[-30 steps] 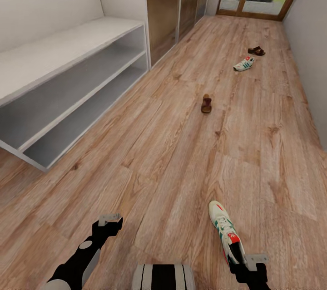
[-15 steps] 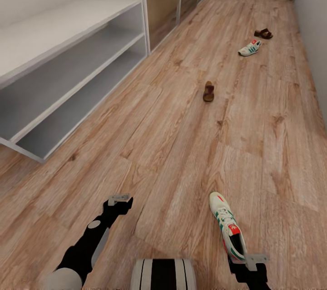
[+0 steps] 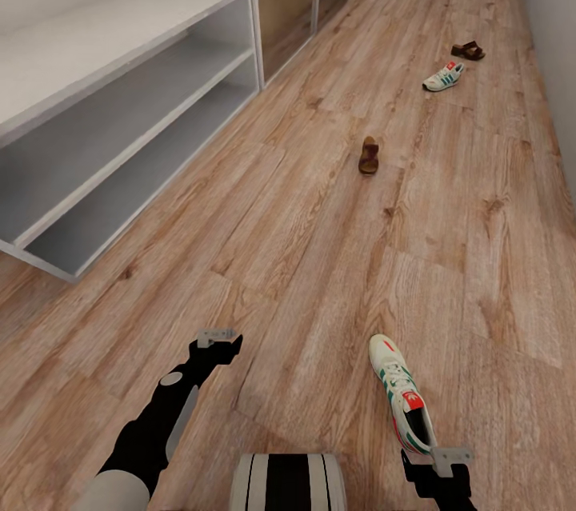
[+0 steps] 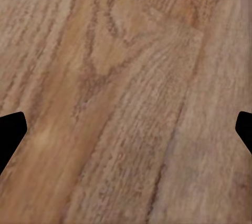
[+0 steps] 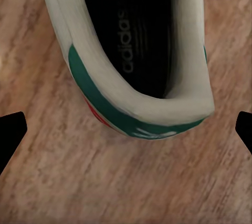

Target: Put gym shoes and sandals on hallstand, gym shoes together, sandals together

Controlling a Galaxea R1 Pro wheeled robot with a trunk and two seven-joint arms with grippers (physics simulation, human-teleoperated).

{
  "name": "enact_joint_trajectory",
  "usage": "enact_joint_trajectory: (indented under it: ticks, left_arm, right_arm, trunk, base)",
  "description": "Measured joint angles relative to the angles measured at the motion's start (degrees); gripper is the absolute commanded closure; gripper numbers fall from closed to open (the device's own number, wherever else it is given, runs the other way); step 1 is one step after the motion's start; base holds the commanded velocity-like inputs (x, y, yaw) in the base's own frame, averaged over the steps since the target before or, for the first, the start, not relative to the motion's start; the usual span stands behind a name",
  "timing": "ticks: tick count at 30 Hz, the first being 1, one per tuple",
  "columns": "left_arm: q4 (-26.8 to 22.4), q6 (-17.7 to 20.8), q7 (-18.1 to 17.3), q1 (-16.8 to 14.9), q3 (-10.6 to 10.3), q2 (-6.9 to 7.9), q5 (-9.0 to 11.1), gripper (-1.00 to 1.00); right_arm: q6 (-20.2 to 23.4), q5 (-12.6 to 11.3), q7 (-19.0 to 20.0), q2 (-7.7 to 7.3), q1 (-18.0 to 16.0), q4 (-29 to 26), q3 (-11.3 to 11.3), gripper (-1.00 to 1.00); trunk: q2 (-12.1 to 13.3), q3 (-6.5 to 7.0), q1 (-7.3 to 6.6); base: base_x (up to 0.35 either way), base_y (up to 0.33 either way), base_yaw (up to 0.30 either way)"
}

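White with green stripes, the near gym shoe (image 3: 402,394) lies on the corridor floor (image 3: 320,255) just ahead of your right hand (image 3: 438,469), fingers spread wide, empty; your left hand (image 3: 218,341) gapes over bare planks.

Wood-plank corridor floor (image 3: 304,255) carries four shoes. One gym shoe (image 3: 402,404) at the near end, right of centre, toe pointing down the corridor. One brown sandal (image 3: 369,155) mid-floor, alone. Second gym shoe (image 3: 443,77) and second sandal (image 3: 467,51) near each other at the far end by the right wall. Hallstand (image 3: 104,127) stands on the floor along the left wall.
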Motion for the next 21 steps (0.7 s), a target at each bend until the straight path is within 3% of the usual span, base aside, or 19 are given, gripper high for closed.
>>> enact_joint_trajectory:
  ticks: [7,21]
  left_arm:
    - [0.0,0.2,0.0,0.0,-0.1,-0.04,0.0,-1.00]
    - [0.2,0.2,0.0,0.0,-1.2,-0.01,0.0,-1.00]
  right_arm:
    - [0.0,0.0,0.0,0.00,0.0,0.0,0.0,-1.00]
    - [-0.1,0.0,-0.2,0.00,0.0,0.0,-0.1,-1.00]
  trunk:
    - [0.0,-0.13,0.00]
    - [-0.2,-4.16,0.36]
  base:
    - [0.000,0.000,0.000]
    - [0.000,0.000,0.000]
